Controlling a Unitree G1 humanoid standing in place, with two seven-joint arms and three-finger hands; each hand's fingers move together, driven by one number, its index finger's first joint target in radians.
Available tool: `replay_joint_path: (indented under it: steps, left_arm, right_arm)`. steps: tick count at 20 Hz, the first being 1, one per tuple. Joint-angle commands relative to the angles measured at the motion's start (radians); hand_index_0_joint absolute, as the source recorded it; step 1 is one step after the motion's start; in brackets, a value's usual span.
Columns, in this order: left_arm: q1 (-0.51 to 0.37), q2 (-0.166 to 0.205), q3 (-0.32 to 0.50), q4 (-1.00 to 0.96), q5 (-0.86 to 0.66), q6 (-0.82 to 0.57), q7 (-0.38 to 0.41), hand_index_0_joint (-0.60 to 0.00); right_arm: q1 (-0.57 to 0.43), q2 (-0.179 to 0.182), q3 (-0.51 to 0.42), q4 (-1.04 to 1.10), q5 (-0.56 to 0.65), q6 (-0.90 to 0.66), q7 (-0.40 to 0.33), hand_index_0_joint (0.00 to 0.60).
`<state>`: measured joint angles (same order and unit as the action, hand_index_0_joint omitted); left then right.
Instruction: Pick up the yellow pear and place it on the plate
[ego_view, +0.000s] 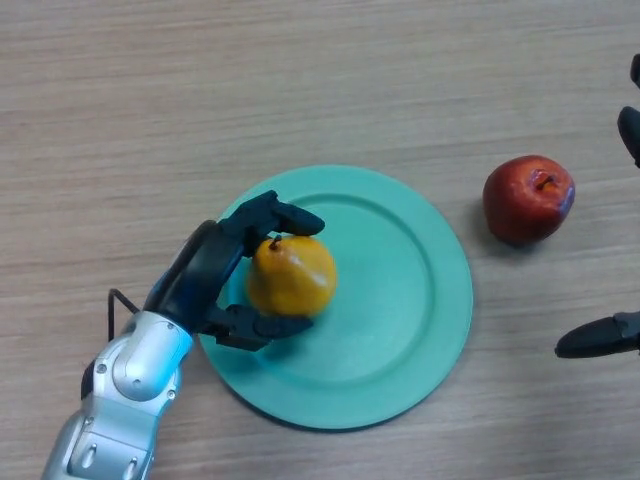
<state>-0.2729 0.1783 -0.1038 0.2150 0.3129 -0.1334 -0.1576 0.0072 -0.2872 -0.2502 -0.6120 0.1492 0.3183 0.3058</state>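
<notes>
Yellow smooth pear (291, 276) | left hand (215, 270) curled round | round teal plate (420, 300)

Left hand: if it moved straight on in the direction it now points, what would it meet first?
The left hand points toward the upper right, its fingers curled round the yellow pear over the green plate. Beyond the pear lies bare plate, then probably the red apple; height is unclear.

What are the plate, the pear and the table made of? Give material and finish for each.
Plate: probably plastic or melamine; even teal, matte, soft sheen.
Yellow pear, held in the left hand: smooth, slightly glossy skin; real or plastic, cannot tell.
Table: wood or wood-look laminate; pale streaked grain, matte.
</notes>
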Motion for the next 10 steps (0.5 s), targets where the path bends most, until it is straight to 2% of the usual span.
replay_joint_path:
  steps: [1,2,7,10]
  left_arm:
    - [-0.042,0.013,0.029,-0.050,0.041,-0.066,0.080,-0.056]
    - [-0.045,0.013,0.028,-0.042,0.076,-0.060,0.094,0.000]
    - [-0.051,0.012,0.021,-0.054,0.140,-0.048,0.107,0.000]
    - [-0.036,0.012,0.032,-0.121,0.109,-0.015,0.073,0.000]
  right_arm:
    - [-0.016,-0.024,-0.074,-0.065,0.039,-0.101,-0.025,0.000]
    - [-0.015,-0.024,-0.076,-0.072,0.048,-0.089,-0.024,0.000]
    - [-0.018,-0.026,-0.080,-0.061,0.036,-0.110,-0.023,0.000]
    - [-0.016,-0.026,-0.082,-0.059,0.042,-0.106,-0.022,0.000]
